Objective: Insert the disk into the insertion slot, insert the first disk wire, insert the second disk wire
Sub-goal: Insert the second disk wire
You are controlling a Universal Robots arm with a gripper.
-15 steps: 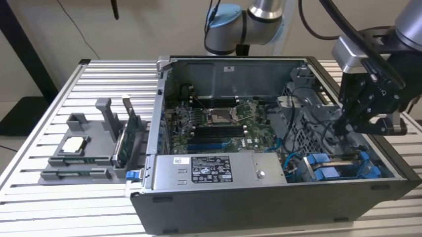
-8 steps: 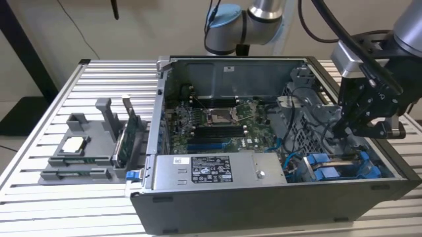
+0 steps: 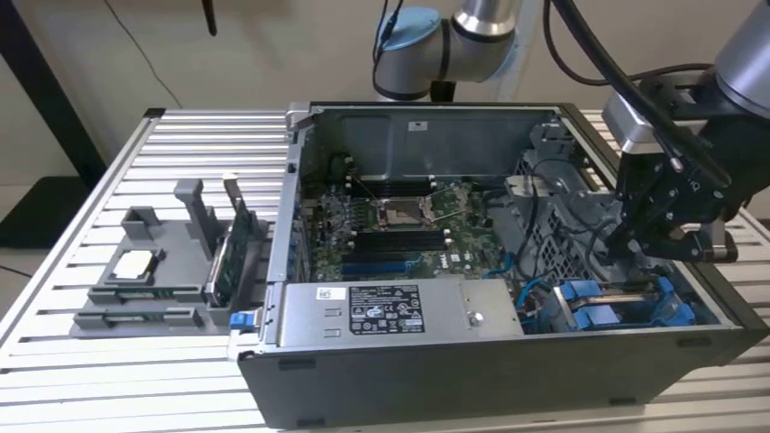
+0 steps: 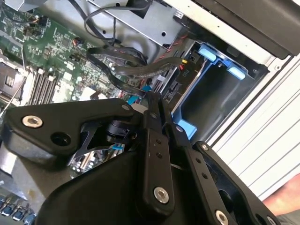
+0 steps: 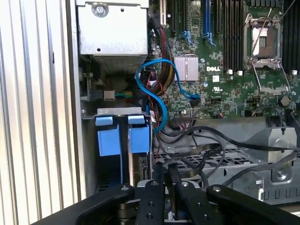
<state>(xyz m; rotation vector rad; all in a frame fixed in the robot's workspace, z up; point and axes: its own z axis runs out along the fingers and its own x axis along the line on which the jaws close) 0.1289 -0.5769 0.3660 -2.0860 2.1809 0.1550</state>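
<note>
An open computer case lies on the slatted table. In its corner on the exterior view's right sits the drive bay, where the disk's blue carrier rests in its slot next to a second blue carrier. My gripper hangs inside the case just behind that bay. Its fingers stand close together on the end of a black flat disk wire. The wire's plug is hidden between the fingers.
The silver power supply lies along the case's front wall, and the motherboard is behind it. A blue cable loops beside the bay. A grey fixture with parts stands at the exterior view's left on the table.
</note>
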